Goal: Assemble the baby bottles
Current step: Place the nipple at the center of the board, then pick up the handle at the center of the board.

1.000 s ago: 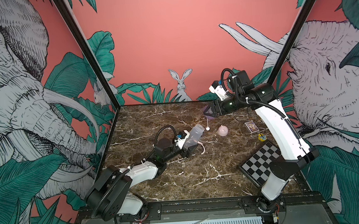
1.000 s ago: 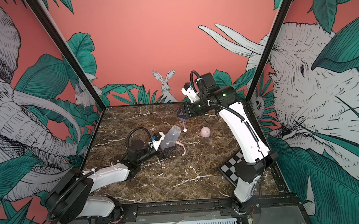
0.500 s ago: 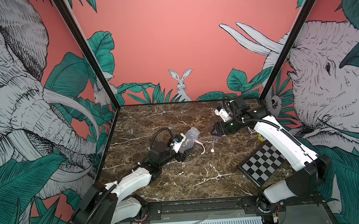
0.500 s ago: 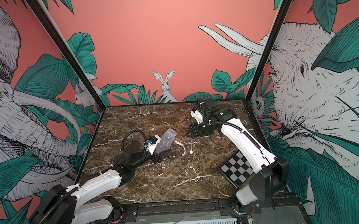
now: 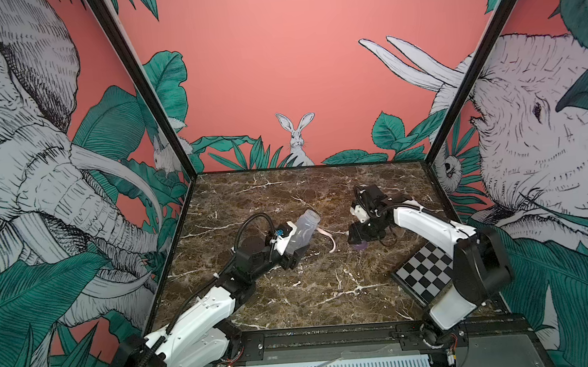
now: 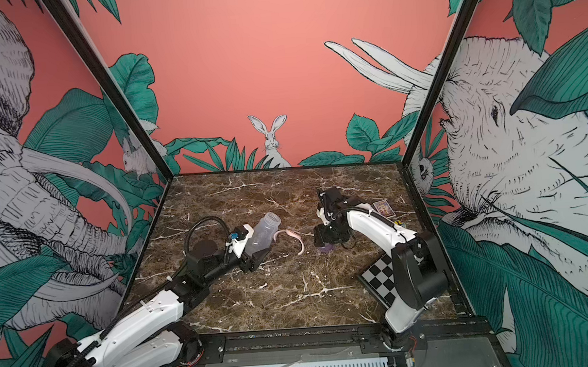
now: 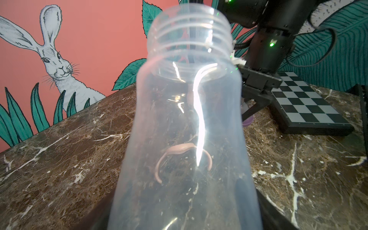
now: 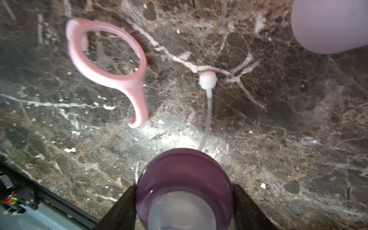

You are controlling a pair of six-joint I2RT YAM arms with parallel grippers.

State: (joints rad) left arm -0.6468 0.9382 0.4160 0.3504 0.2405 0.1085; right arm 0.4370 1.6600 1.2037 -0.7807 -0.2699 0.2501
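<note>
Right wrist view: my right tool (image 8: pixel 184 189) is clamped on the purple collar (image 8: pixel 184 171), one black finger pressed to each side, and the clear straw (image 8: pixel 208 111) runs from the collar out to its white weighted tip on the brown marble counter (image 8: pixel 298 129). The pale pink handled ring (image 8: pixel 137 95) lies flat just beside the straw, apart from it, and a pale pink dome cap (image 8: pixel 328 23) shows at the frame's edge. In both top views my right arm rises from its base at the front corner, folds at the elbow above the checkerboard (image 5: pixel 426 270) and drops its wrist steeply toward mid-counter, the right tool (image 5: pixel 360 238) pointing down with the collar (image 5: pixel 360 246) low over the marble; whether it touches I cannot tell. My left arm stretches low and nearly flat from the opposite front corner, and the left tool (image 5: pixel 292 250) is closed on the base of the frosted bottle body (image 5: pixel 303 233), which tilts with its open threaded mouth up and away from me. The ring (image 5: pixel 332 242) lies between bottle and collar. A small card box (image 6: pixel 383 208) sits behind my right forearm.
</note>
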